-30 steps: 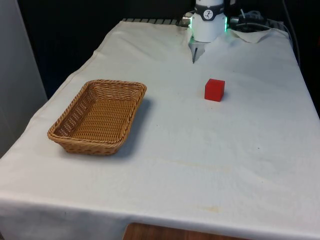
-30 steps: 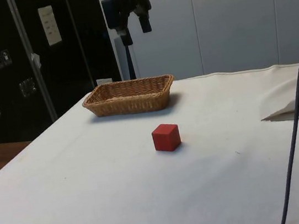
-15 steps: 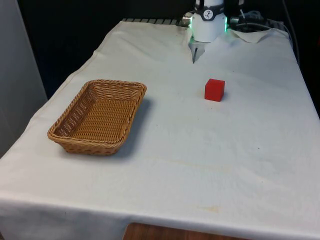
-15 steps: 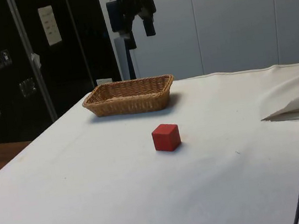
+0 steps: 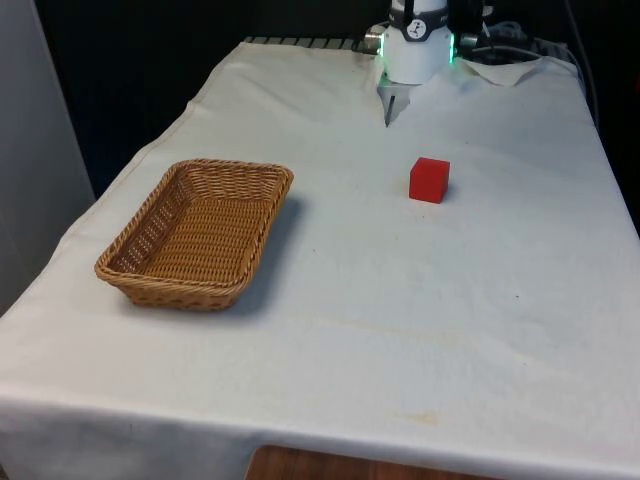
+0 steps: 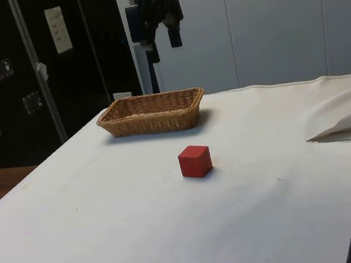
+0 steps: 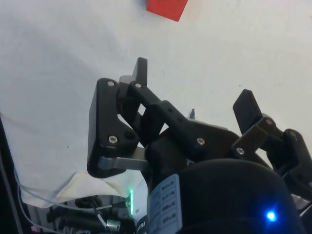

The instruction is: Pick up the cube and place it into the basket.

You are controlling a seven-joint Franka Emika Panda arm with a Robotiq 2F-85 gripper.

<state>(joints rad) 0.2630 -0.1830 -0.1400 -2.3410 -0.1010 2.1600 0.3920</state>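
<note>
Wrist view, claw wide apart, holding nothing

Front and side views cross over the cube; the wrist view looks down on it.

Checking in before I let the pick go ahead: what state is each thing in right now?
gripper: open, empty, high above the table.
cube: red, resting flat on the cloth, untouched, well apart from the basket.
basket: upright, nothing in it.
white cloth: spread over the table, bunched up by the robot's end.
</note>
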